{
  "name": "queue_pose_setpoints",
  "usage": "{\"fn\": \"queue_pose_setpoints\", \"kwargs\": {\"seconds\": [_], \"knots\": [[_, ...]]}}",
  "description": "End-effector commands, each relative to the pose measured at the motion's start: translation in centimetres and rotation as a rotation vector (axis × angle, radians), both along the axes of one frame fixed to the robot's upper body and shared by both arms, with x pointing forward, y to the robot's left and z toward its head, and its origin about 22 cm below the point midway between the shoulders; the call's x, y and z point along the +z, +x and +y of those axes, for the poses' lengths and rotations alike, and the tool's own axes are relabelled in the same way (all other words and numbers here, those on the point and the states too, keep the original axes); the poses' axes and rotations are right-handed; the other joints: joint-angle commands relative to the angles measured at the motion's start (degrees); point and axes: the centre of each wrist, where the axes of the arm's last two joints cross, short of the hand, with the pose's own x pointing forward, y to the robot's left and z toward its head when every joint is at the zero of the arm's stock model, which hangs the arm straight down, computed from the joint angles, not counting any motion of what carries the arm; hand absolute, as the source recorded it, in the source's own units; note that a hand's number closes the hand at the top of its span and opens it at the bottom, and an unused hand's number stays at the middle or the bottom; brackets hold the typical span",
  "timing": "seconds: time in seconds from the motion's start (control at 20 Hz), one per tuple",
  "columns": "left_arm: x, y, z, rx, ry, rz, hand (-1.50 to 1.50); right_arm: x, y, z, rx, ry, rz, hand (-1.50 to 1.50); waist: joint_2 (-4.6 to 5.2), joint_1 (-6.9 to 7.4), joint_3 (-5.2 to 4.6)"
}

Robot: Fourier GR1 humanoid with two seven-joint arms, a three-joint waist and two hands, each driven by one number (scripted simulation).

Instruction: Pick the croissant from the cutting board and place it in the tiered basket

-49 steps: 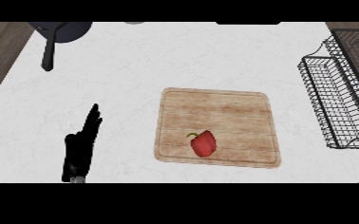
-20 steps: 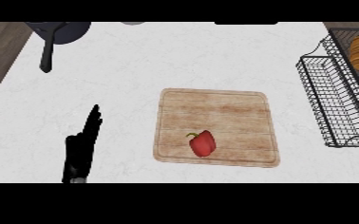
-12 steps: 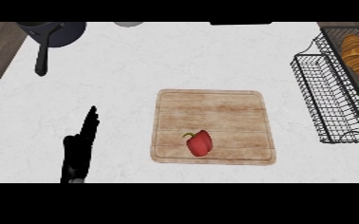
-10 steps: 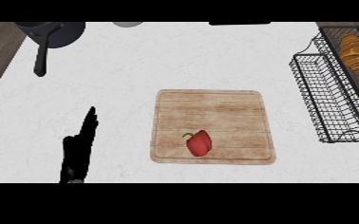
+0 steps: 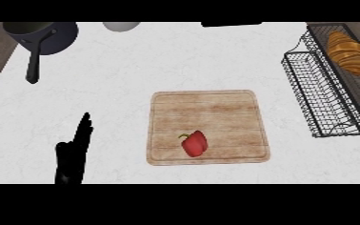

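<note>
Head view: a single robot hand (image 5: 72,155), black, shows at the near left of the worktop (image 5: 141,71); it is the robot's left, and it rests with its fingers straight and together, pointing away toward the far side, open and holding nothing; it touches no object and stands well apart from the cutting board (image 5: 209,126); the right one does not show.

The cutting board is a pale wooden slab with rounded corners and a streaked grain running left to right, lying flat near the middle; on its near part lies a red bell pepper (image 5: 195,143), glossy and lobed, with a short green stem turned to the left; the board carries nothing else.

At the right edge stands the tiered basket (image 5: 316,90), made of thin black wire in a close grid, cut off by the edge; the croissant (image 5: 344,51), golden brown and ridged, lies inside it at the far right, in the upper part of the wire frame; which tier it sits on cannot be told.

At the far left a dark pan (image 5: 42,37) sits with its long black handle pointing toward the near side; just right of it, at the far edge, is a grey rounded object (image 5: 121,25), only partly seen.

The worktop is white with faint grey marbling, smooth and flat; a strip of darker brown surface shows beyond its left edge.
</note>
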Motion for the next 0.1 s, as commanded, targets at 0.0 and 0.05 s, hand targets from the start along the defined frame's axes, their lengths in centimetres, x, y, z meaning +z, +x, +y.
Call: {"fn": "queue_pose_setpoints", "kwargs": {"seconds": [0.0, 0.05], "knots": [[-0.05, 0.1, 0.58, 0.036, 0.002, 0.015, 0.0, 1.96, -4.1, 5.04, 0.176, -0.024, -0.144, -1.5, -0.74, -1.75, -0.09], [-0.57, -0.75, -0.03, 0.033, -0.009, 0.019, 0.0, 1.64, -4.19, 4.62, 0.171, -0.035, -0.139, -1.5, -0.91, -1.95, 0.09]]}}
